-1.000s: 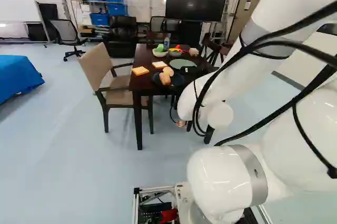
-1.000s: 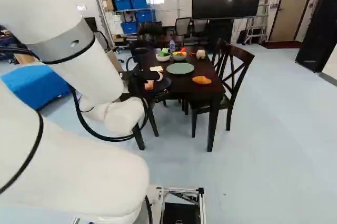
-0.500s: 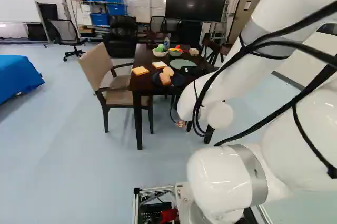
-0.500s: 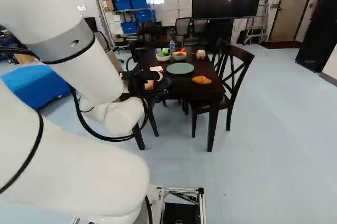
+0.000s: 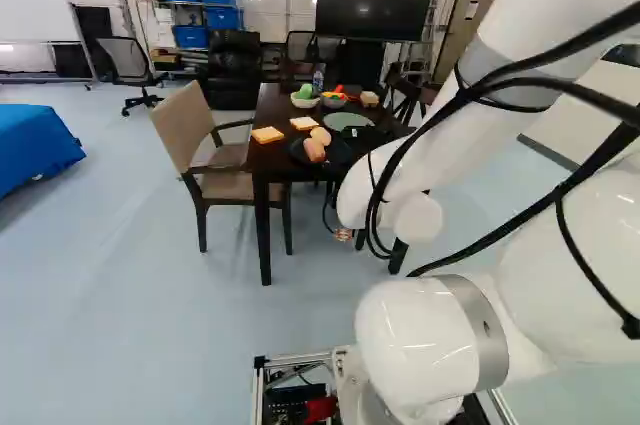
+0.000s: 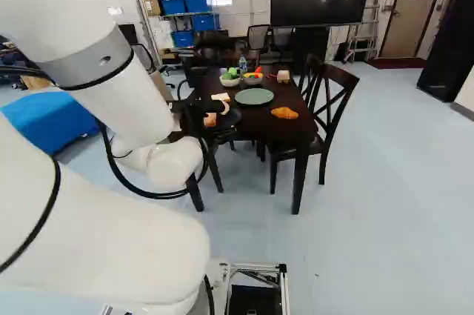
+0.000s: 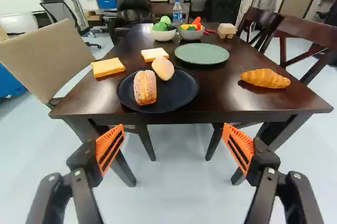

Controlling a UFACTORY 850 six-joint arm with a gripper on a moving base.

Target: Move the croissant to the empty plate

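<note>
On your table (image 7: pixel 226 95), the croissant (image 7: pixel 265 78) lies before and right of the empty plate (image 7: pixel 202 54); a plate (image 7: pixel 181 92) holding two rolls (image 7: pixel 145 88), before and left; bread slices (image 7: pixel 108 67), left; two bowls (image 7: pixel 163 36), behind.

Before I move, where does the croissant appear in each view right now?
Left base view: not visible, probably behind the arm.
Right base view: the croissant, just right of the middle, on the table.
Wrist view: on the table, nearer the gripper than the green plate is.
Shared landmark: the green plate, seen in all three.
</note>
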